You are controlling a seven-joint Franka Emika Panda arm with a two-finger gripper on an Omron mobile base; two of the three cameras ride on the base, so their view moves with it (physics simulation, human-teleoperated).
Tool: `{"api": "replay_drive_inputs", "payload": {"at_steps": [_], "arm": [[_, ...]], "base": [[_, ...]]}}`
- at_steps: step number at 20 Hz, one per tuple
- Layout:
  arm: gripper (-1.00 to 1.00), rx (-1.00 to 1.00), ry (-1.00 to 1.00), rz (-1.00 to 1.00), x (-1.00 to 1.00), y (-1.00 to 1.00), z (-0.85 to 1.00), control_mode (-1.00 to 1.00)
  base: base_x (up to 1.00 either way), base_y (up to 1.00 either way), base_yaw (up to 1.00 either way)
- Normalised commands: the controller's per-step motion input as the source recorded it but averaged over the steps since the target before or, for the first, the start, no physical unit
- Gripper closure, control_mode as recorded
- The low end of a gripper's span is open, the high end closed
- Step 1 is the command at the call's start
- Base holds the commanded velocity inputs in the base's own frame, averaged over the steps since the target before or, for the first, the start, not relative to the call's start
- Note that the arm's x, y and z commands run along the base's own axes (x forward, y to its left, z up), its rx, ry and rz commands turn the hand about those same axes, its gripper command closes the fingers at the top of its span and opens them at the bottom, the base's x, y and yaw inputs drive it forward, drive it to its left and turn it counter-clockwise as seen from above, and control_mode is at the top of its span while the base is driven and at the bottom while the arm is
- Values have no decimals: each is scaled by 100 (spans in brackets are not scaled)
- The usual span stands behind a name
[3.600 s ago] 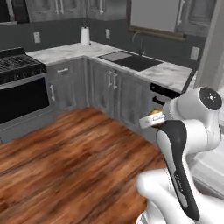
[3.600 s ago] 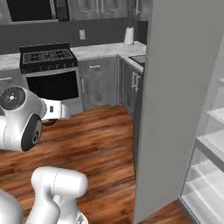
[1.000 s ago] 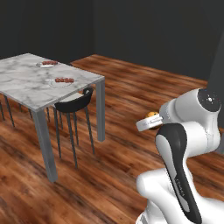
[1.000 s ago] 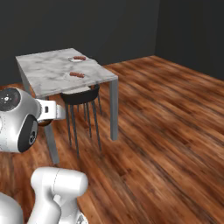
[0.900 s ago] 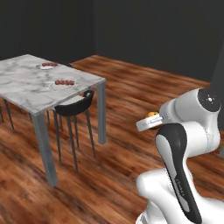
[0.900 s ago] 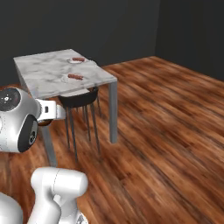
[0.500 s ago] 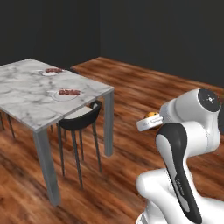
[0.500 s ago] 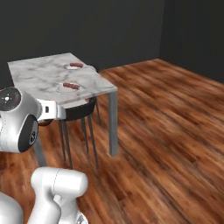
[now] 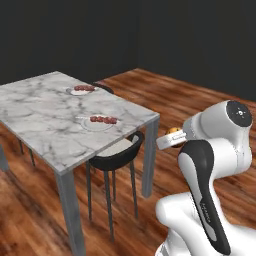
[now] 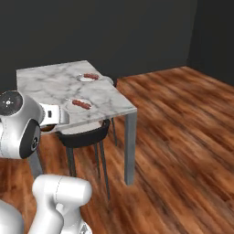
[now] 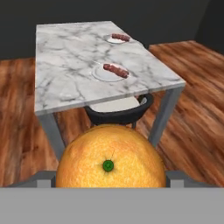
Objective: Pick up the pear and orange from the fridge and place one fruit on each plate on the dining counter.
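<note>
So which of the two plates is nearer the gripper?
The plate by the table edge above the black chair; the other plate sits further back. The gripper holds the orange.

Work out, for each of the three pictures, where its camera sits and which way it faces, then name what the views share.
Left base view: behind the arm's left, facing the dining counter; the white arm rises lower right, the orange at the gripper.
Right base view: behind the arm's right, facing the same counter; the arm rises lower left.
Hand view: on the hand, looking over the held orange at the counter.
Shared: both plates with skewers, and the dark chair.
</note>
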Motion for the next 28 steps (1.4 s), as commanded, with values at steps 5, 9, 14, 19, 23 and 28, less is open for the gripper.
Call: {"api": "replay_drive_inputs", "payload": {"at_steps": [5, 9, 14, 19, 23, 28], "arm": [[100, 0, 0, 0, 0, 0, 0, 100], [100, 0, 0, 0, 0, 0, 0, 100], [100, 0, 0, 0, 0, 0, 0, 100], [100, 0, 0, 0, 0, 0, 0, 100], [100, 0, 0, 0, 0, 0, 0, 100], [100, 0, 0, 0, 0, 0, 0, 100]], "base": [[88, 5, 29], [86, 0, 25], [73, 4, 15], [61, -1, 3], [6, -2, 1], [0, 0, 0]]}}
